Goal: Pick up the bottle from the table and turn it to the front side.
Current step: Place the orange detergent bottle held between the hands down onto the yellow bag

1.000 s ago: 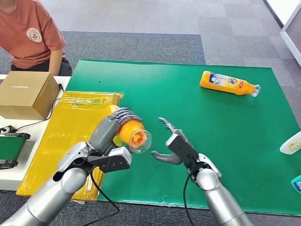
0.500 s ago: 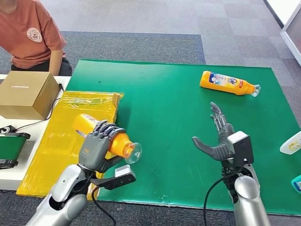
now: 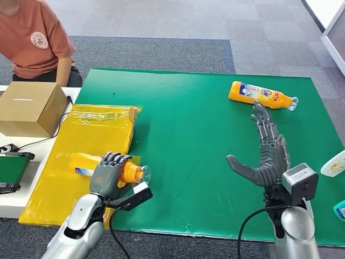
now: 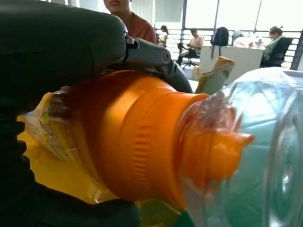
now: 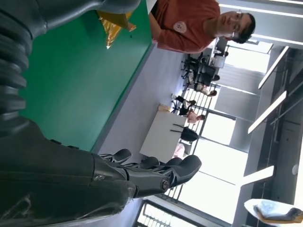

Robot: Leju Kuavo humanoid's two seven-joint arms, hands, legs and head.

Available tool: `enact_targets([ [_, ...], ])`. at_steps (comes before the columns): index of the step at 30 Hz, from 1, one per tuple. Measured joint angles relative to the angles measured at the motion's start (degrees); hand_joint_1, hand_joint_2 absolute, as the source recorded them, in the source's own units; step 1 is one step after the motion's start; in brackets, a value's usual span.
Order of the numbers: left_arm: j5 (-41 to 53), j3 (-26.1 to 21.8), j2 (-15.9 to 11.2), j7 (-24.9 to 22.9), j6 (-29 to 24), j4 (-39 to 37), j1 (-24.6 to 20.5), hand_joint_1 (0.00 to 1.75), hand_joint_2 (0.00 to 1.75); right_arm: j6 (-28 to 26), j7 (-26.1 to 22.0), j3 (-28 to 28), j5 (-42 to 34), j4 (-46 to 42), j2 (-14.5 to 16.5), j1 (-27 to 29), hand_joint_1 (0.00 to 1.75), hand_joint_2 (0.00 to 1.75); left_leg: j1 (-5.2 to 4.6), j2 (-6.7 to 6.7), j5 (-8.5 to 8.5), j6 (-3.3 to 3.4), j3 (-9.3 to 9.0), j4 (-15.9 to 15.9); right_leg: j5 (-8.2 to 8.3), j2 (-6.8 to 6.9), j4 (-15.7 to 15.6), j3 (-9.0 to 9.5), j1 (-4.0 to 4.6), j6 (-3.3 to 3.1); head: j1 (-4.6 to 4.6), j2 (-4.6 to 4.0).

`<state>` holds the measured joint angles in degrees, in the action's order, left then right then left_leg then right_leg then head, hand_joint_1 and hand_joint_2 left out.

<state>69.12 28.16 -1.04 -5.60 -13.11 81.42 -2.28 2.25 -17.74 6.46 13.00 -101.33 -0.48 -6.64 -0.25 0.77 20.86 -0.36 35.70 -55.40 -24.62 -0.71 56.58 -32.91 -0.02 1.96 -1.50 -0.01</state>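
Green mat (image 3: 195,140) over grey carpet, yellow sheet (image 3: 81,145) at its left edge. Left hand (image 3: 107,178) grips the orange bottle (image 3: 122,171) lying sideways over that sheet — the wrist view shows its clear cap (image 4: 257,151) up close. Right hand (image 3: 268,154) hangs over the mat, fingers spread, holding nothing — a second bottle (image 3: 262,95) just beyond.

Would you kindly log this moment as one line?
left hand: holds bottle over yellow bag | right hand: open, near second bottle
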Motion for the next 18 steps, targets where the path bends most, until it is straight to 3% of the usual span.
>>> enact_targets([
  [1,0.8,-0.4,0.4,0.1,-0.8,-0.4,0.0,0.0,0.0,0.5,-0.1,0.5,-0.2,-0.5,-0.1,0.3,0.0,1.75,0.0,0.0,0.0,0.0,0.0,0.0,0.0,0.0,0.0,0.0,0.0,0.0,0.0,0.0],
  [8,5.2,-1.1,1.9,0.5,-3.5,-0.2,1.2,0.0,0.0,2.4,-1.3,2.7,-0.4,-2.6,-1.1,2.6,0.0,1.75,0.0,0.01,0.02,0.01,0.0,0.0,-0.01,0.0,0.0,0.01,0.0,0.01,-0.01,0.0],
  [12,7.5,-1.1,2.2,0.2,-3.8,1.3,2.2,0.0,1.75,2.7,-1.8,3.4,0.4,-3.5,-1.5,3.7,0.0,1.75,0.0,0.01,0.02,0.01,0.0,0.0,-0.02,0.01,0.0,0.01,0.0,0.01,0.0,0.0],
  [15,9.2,-1.1,2.4,-0.5,-3.9,2.1,2.8,0.0,1.75,2.9,-1.8,3.7,0.7,-3.7,-1.8,4.2,0.0,1.75,0.0,0.01,0.01,0.01,0.0,0.0,-0.02,0.0,0.0,0.01,0.0,0.01,0.0,-0.01],
  [18,7.7,-1.1,2.6,0.3,-5.3,3.0,3.7,0.0,0.44,3.0,-1.7,3.9,1.0,-3.7,-2.0,4.6,0.0,1.75,0.0,0.0,0.01,0.01,0.0,0.0,-0.02,0.01,0.0,0.02,0.0,0.01,0.0,-0.01],
])
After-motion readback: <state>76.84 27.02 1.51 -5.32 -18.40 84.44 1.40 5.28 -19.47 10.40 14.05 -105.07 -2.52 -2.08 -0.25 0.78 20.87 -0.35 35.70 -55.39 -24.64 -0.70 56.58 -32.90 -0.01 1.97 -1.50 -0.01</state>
